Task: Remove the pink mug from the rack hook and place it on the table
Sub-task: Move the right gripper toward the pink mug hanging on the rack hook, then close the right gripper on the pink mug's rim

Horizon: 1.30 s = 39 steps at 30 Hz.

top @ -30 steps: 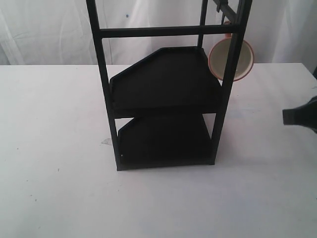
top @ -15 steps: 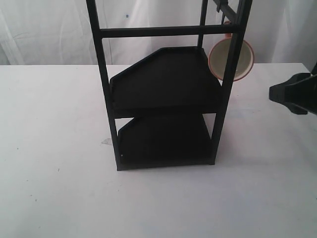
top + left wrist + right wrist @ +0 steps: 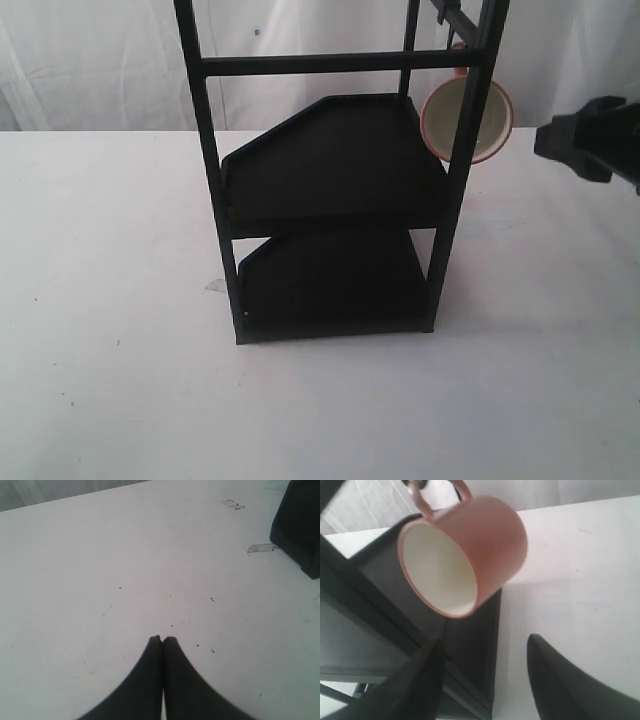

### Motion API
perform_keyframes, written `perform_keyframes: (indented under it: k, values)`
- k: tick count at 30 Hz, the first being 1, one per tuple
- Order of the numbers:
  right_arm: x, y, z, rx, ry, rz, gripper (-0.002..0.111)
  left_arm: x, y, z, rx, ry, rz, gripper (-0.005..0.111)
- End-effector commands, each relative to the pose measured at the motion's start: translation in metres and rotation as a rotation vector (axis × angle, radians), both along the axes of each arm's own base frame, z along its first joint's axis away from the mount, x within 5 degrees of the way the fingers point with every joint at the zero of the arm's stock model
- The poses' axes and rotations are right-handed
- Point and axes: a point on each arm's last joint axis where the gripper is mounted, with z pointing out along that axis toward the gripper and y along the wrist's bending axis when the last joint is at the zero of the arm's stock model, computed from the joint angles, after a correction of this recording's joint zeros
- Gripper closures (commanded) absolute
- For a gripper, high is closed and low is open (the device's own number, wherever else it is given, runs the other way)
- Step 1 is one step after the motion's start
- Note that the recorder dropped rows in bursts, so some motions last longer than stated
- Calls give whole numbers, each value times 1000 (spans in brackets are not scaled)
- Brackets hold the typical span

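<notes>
Barely started: the mug (image 3: 465, 555) hangs on the hook (image 3: 452, 16) just ahead of the right gripper (image 3: 486, 640), jaws spread, nothing grabbed yet.

I have the white table (image 3: 110, 250) spread wide under both arms, its top faintly dotted with dark specks. The black rack (image 3: 330, 285) stands flat on it, left of my right claw (image 3: 562, 140) in the exterior view and clear of it. Ahead of my left claw (image 3: 162, 639), one pale scrap (image 3: 260, 548) lies on the table just beside the rack's corner, and a second scrap (image 3: 232, 503) lies farther out.
</notes>
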Motion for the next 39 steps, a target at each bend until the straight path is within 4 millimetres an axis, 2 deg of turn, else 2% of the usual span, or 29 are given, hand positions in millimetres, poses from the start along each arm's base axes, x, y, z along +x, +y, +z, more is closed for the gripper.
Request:
perform_keyframes:
  k: [1,5,13,21,30,39]
  values:
    - [5,1,28,-1,-76,18,59,0,0,-1,-6,1,-5,107]
    - [18,2,36,-16,-92,24,59,0,0,-1,-6,1,-5,107]
    - [48,5,15,-27,7,55,59,0,0,-1,-6,1,-5,107]
    - [59,9,6,-19,23,105,59,0,0,-1,-6,1,-5,107]
    - [80,6,-18,-19,75,52,59,0,0,-1,-6,1,-5,107]
    - [91,8,-34,35,132,28,60,0,0,-1,-6,1,-5,107]
